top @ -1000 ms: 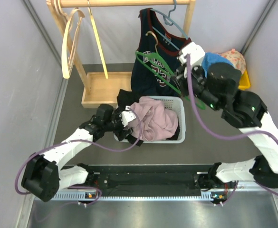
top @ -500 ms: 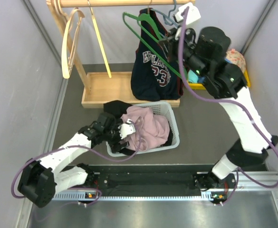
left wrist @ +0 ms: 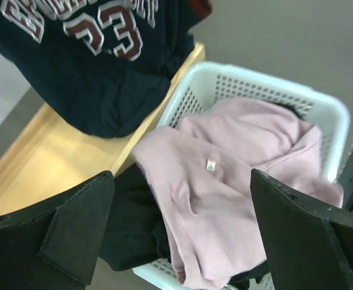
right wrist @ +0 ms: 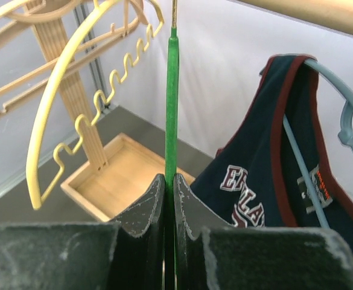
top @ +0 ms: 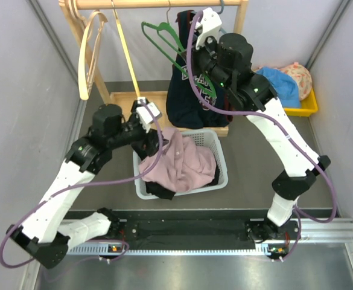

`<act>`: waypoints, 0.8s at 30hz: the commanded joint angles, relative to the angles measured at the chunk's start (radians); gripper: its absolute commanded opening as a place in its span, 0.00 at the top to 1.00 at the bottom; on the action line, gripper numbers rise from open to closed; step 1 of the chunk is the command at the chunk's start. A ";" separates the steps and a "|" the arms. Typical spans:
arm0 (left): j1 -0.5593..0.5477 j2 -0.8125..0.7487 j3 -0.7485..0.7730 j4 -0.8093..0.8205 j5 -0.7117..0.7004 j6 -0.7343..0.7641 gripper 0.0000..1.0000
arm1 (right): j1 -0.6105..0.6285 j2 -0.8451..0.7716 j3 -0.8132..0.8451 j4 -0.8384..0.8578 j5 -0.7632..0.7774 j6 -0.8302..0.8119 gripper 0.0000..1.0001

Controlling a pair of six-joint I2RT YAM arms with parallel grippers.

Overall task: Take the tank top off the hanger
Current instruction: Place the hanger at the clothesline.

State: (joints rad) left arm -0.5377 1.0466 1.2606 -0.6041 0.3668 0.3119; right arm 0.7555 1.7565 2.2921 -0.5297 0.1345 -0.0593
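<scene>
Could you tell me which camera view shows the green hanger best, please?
Top external: most of the hanger shows in outline. Right wrist sees only one bar edge-on, pinched in the right gripper. Left wrist misses it.

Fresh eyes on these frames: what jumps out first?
The bare green hanger, pinched in the shut right tool, is held high by the rail. Beside it the navy tank top numbered 23 hangs on a teal hanger. Below, the open left tool hovers over a white basket heaped with a pink garment.
</scene>
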 commanded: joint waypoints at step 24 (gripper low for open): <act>-0.002 -0.079 0.164 -0.347 0.084 0.023 0.01 | -0.039 0.185 0.118 0.254 0.027 0.018 1.00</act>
State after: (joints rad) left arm -0.5385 0.9604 1.3582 -0.8803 0.4152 0.3172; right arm 0.7361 1.9274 2.3528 -0.3828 0.1452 -0.0719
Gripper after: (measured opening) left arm 0.987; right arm 0.056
